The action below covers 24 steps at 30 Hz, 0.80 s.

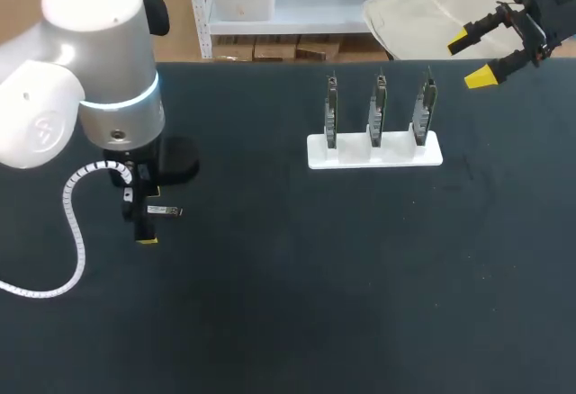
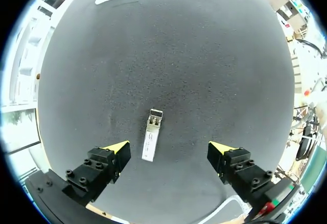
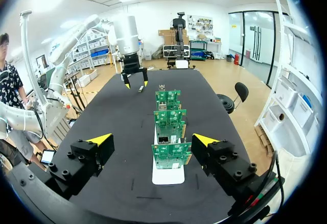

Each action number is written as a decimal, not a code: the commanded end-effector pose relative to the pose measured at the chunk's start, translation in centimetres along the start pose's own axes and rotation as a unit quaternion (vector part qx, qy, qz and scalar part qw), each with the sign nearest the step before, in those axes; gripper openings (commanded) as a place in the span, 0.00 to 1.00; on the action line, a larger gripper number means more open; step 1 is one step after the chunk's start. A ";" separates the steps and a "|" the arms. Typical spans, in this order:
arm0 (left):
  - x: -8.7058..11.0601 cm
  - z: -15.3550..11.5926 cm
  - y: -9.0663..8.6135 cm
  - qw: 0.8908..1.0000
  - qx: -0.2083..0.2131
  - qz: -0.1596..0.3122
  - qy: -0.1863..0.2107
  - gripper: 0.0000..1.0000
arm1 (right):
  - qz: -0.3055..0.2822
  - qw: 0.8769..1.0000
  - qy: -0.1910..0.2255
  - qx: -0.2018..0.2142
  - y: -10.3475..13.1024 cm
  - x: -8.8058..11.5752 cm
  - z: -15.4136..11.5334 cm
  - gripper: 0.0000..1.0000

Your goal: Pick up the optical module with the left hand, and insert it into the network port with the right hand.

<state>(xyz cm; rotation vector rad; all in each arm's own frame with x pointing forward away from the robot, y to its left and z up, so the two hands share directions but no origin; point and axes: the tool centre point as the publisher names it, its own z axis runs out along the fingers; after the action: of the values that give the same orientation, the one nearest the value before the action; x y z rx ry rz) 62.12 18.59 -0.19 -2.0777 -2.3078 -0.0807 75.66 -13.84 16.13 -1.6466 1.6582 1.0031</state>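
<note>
- Left wrist view: optical module (image 2: 151,142) lies flat on black table (image 2: 204,55) betw. spread fingers of left gripper (image 2: 168,150), nearer one finger, touching neither
- Head view: L gripper over module at table's left side
- Right gripper (image 1: 468,59): fingers wide apart, nothing held, at far right edge
- 3 circuit boards (image 1: 378,106) upright in white stand (image 1: 373,153), well apart from module
- Right wrist view: boards in a row ahead of R gripper

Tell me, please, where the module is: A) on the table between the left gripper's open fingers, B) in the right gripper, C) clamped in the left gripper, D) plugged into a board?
A: the module lies flat on the table between the left gripper's spread fingers, touching neither.
</note>
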 end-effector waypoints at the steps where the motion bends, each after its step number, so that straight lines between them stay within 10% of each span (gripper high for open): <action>1: 0.1 0.3 0.3 1.000 0.003 0.001 -0.001 1.00 | -0.001 1.000 0.000 0.002 0.1 0.0 0.1 1.00; 24: 0.0 0.9 0.6 1.000 0.014 0.000 -0.003 1.00 | -0.001 1.000 0.000 0.002 0.1 0.0 0.1 1.00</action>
<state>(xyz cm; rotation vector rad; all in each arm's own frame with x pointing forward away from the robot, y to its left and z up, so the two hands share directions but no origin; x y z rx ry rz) 62.38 18.83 -0.89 -2.0675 -2.3072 -0.0485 75.66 -13.84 16.13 -1.6466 1.6582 1.0031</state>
